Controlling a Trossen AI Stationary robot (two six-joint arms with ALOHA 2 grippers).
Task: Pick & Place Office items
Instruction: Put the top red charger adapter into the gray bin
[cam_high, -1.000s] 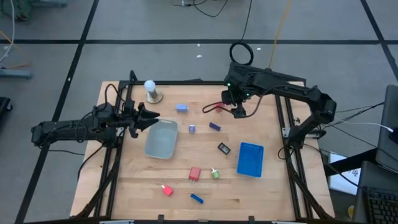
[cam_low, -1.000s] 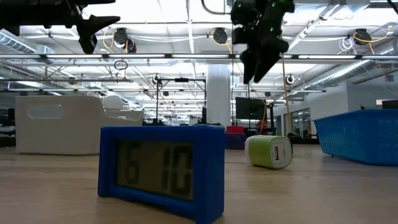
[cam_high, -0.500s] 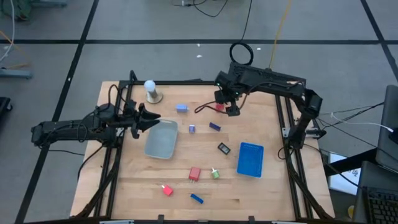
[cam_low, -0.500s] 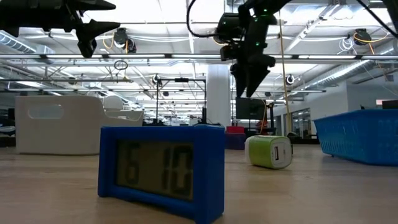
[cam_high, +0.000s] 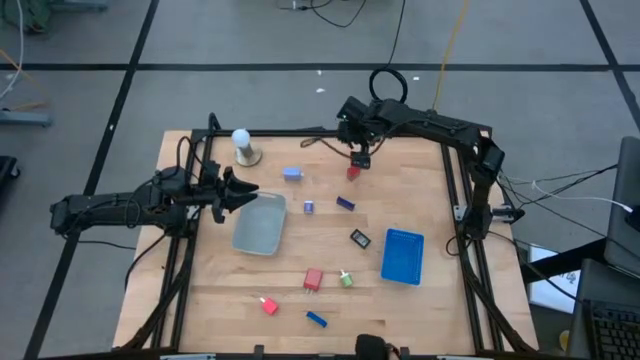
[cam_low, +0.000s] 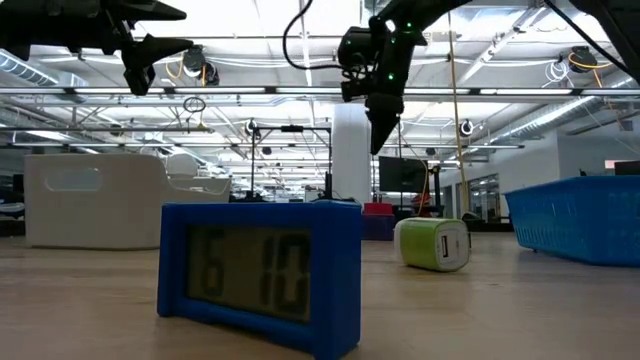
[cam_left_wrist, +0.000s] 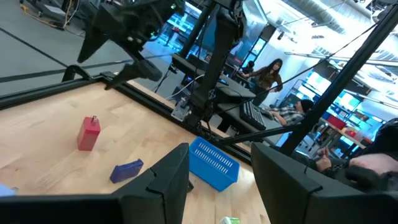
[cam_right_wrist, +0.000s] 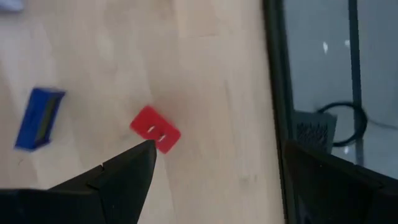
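Observation:
Small office items lie scattered on the wooden table: a red block, a lavender block, a small purple piece, a dark blue one, a black one, and more near the front. My right gripper hangs open above the red block, pointing steeply down, clear of it. My left gripper stays level and open over the far left corner of the grey tray, with nothing between its fingers.
A blue tray stands at the right. A white ball on a brass base stands at the far left. Near the front lie a red block, a green charger, a small red piece and a blue clock.
My right gripper has travelled toward the table's far edge and a little left, rolling as it went, and now hangs over the red block near the far edge. Its fingers have stayed wide apart. The items on the table have not moved.

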